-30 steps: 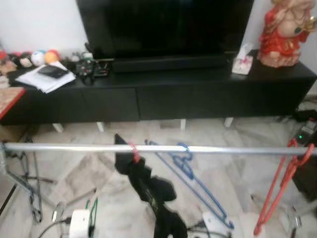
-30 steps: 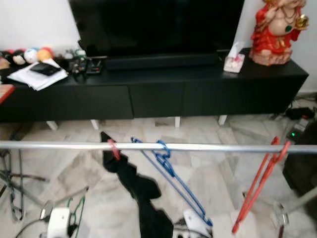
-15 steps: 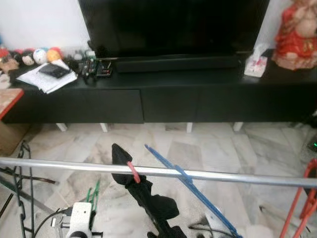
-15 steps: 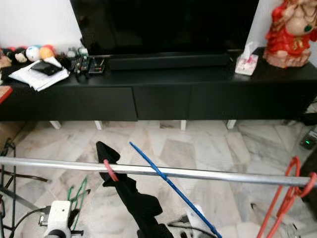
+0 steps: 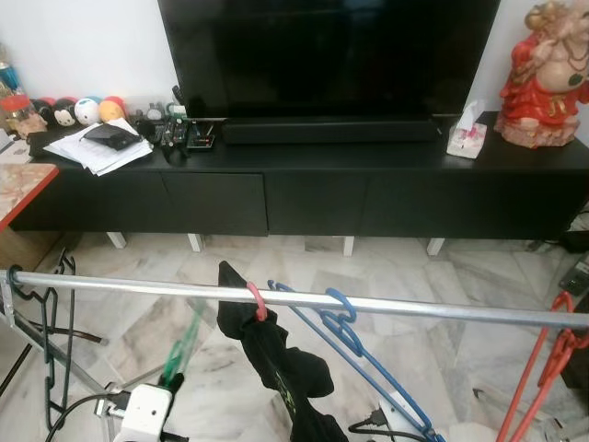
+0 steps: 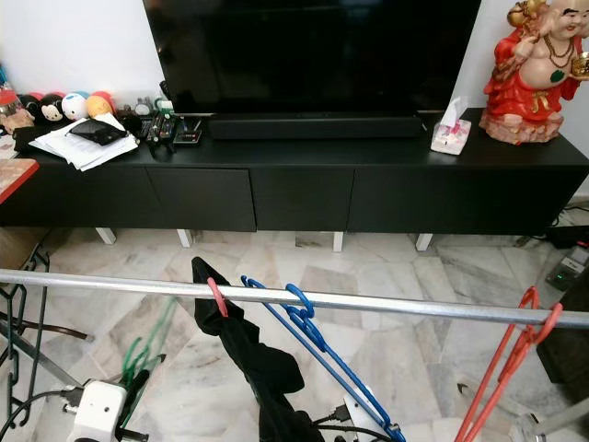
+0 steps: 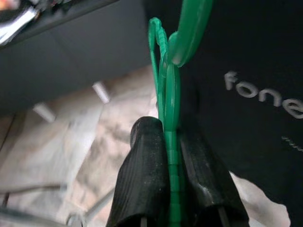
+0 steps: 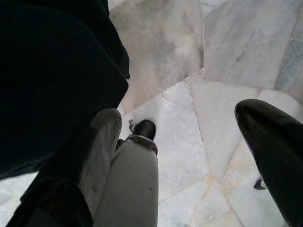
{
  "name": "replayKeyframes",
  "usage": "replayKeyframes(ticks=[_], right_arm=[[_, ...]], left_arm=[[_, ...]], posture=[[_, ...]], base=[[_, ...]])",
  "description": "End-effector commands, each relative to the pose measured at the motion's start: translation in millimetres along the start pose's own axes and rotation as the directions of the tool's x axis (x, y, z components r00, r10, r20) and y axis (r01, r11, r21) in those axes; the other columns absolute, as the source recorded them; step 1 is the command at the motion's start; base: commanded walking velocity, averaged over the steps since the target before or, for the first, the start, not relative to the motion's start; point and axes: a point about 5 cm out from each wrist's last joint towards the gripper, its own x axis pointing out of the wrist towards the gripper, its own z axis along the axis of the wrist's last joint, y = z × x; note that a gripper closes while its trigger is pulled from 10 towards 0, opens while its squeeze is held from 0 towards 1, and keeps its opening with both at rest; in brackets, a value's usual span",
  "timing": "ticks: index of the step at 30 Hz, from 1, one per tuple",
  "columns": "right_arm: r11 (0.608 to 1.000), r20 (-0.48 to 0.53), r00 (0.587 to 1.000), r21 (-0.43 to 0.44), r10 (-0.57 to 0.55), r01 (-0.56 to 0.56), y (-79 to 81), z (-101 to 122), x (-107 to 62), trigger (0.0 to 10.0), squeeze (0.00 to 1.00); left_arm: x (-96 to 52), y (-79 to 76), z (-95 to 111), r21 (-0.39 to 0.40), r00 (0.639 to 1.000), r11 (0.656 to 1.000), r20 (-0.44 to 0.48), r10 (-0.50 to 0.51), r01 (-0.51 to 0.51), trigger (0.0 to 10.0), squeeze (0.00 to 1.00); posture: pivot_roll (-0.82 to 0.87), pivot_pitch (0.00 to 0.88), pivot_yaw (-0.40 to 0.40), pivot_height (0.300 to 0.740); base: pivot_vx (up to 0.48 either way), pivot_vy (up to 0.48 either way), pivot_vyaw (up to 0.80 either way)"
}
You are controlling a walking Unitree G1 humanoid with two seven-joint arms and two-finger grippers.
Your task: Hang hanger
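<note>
Left wrist view: ribbed green plastic hanger (image 7: 166, 94) pinched between the left gripper's (image 7: 173, 156) two black fingers.

Below the smooth silver rail (image 5: 304, 300), near its left end, the thin green hanger shows blurred above the white wrist block, not touching the rail. On the rail hang a pink hook with crumpled black cloth (image 5: 276, 359), a blue hanger (image 5: 359, 341) just beside it, and a red hanger (image 5: 552, 354) at the right end. Behind stands a glossy black TV cabinet (image 6: 304, 184) on a veined marble floor (image 8: 180, 61). The right gripper (image 8: 189, 151) points at the floor, fingers spread.
</note>
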Motion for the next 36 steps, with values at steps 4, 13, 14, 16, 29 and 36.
replayKeyframes(ticks=[4,13,14,16,29,36], right_arm=[[1.0,0.007,1.0,-0.005,0.003,-0.003,0.6,4,0.3,10.0,0.0],[1.0,0.009,1.0,-0.006,0.002,-0.002,0.7,4,0.4,10.0,0.0],[1.0,0.009,1.0,-0.006,0.002,-0.002,0.7,4,0.4,10.0,0.0],[1.0,0.01,1.0,-0.004,0.001,-0.001,0.8,4,0.4,10.0,0.0],[1.0,0.009,1.0,-0.006,0.003,-0.003,1.2,4,0.4,10.0,0.0],[1.0,0.007,1.0,-0.016,0.005,-0.005,0.8,4,0.4,10.0,0.0]], left_arm=[[6.9,14.9,15,0.046,1.0,0.999,0.023,-0.013,0.012,10.0,0.0],[34.3,25.9,38,0.008,0.998,0.999,0.05,0.038,-0.039,10.0,0.0],[34.3,25.9,38,0.008,0.998,0.999,0.05,0.038,-0.039,10.0,0.0],[40.5,27.2,44,-0.003,0.997,0.999,0.067,0.045,-0.045,10.0,0.0],[45.3,26.8,63,0.02,0.992,1.0,0.12,-0.027,0.025,10.0,0.0],[33.6,25.3,65,0.092,0.989,0.992,0.11,-0.095,0.085,10.0,0.0]], posture=[[-0.02,0.011,0.048,0.74],[-0.02,0.007,0.045,0.74],[-0.02,0.007,0.045,0.74],[-0.03,0.0,0.051,0.74],[-0.03,0.0,0.05,0.74],[-0.02,0.005,0.047,0.74]], base=[[0.0,0.0,0.0],[0.0,0.0,0.0],[0.0,0.0,0.0],[0.0,0.0,0.0],[0.0,0.0,0.0],[0.0,0.0,0.0]])
